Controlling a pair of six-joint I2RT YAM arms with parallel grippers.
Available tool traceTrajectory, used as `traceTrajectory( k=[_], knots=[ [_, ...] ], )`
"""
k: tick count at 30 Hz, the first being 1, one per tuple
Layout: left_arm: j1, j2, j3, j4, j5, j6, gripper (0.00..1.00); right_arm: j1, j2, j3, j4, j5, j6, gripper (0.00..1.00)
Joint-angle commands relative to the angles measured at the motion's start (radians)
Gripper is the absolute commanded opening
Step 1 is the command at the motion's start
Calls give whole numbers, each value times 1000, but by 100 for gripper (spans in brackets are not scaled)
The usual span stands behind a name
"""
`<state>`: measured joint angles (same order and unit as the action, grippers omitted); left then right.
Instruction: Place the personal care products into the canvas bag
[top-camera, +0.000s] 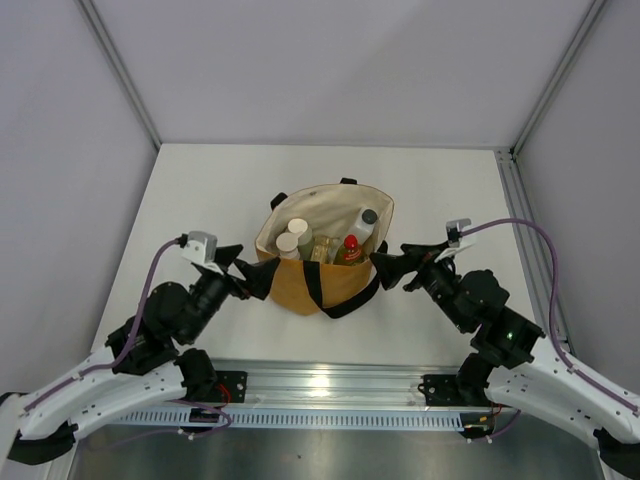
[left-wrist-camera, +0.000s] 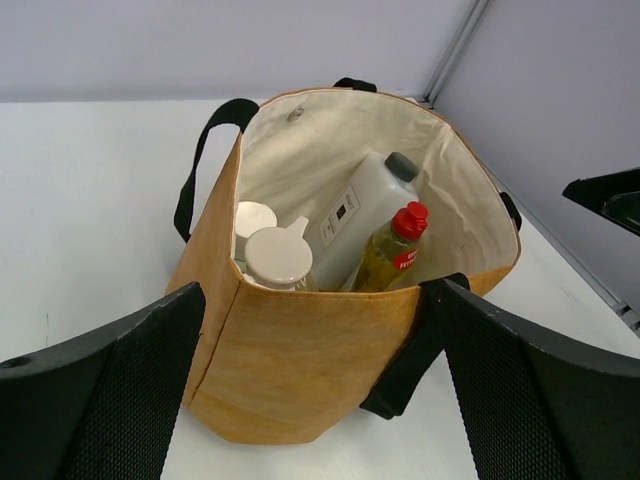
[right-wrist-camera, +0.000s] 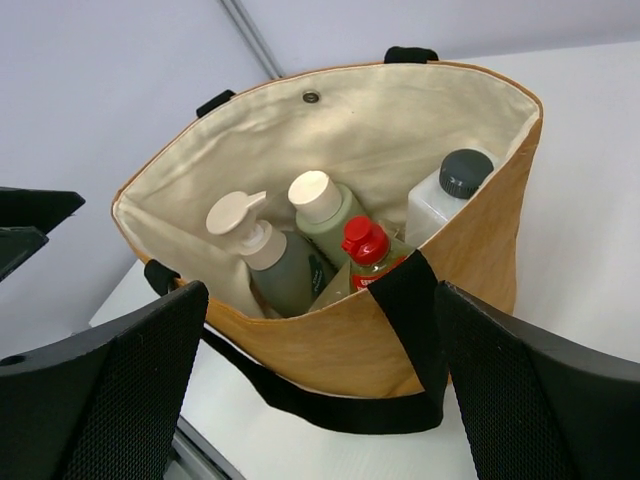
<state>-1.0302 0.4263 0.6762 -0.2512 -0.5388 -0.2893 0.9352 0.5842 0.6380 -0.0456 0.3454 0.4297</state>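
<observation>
One canvas bag, four bottles inside

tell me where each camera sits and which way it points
top external: above and behind the arms, looking down on the white table; both arms show, left pincer and right pincer flank the tan canvas bag with black straps.
left wrist: on the left arm, facing rightward into the bag; own black fingers fill the bottom corners.
right wrist: on the right arm, facing leftward into the bag; own fingers likewise.
shared: both wrist views show the yellow bottle with red cap in the bag.
</observation>
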Motion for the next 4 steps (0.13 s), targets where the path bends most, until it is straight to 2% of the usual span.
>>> traceTrajectory(
  k=[1,4],
  knots=[
    [-8,-17,-6,36,-4,-21,99,5,2,38,35,-16,-2,100],
    [-8,-23,-12,40,-1,-21,99,5,15,42,33,-17,-5,99]
  ],
)
